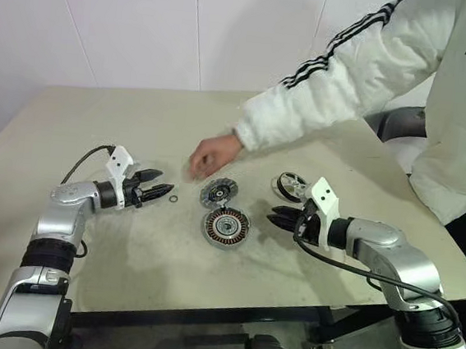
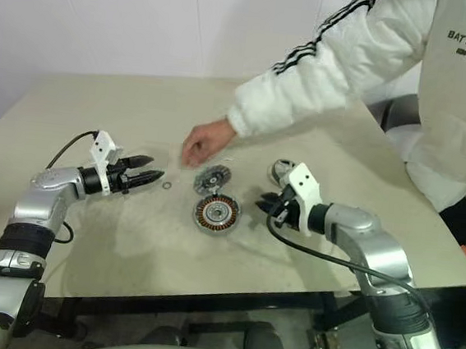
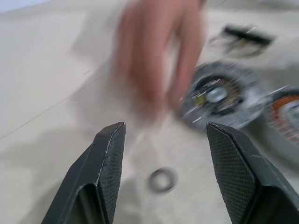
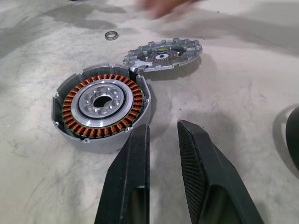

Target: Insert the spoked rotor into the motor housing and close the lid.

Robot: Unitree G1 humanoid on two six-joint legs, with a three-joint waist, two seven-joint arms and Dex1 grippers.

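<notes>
The motor housing [image 1: 226, 227] sits open at the centre of the surface [image 1: 97, 128], copper windings up and nothing seated in it, so the rotor step is not yet done. The lid [image 1: 217, 192] lies just above it in the frame, its edge resting on the housing's rim in the right wrist view. The spoked rotor [image 1: 291, 184] lies to the upper right of the housing, just above the right gripper [image 1: 276, 219], which hangs empty with its fingers narrowly parted, tips pointing left at the housing. The left gripper [image 1: 164, 183] hovers at the left, fingers wide apart and empty, pointing right at a tiny ring [image 1: 173, 198] on the surface. A person's hand [image 1: 213, 154] reaches in above the lid. The right arm is by far the nearer to the rotor; it would likely need to swing up and right in the frame to reach the wheel, which sits tilted with its axis slanted.
</notes>
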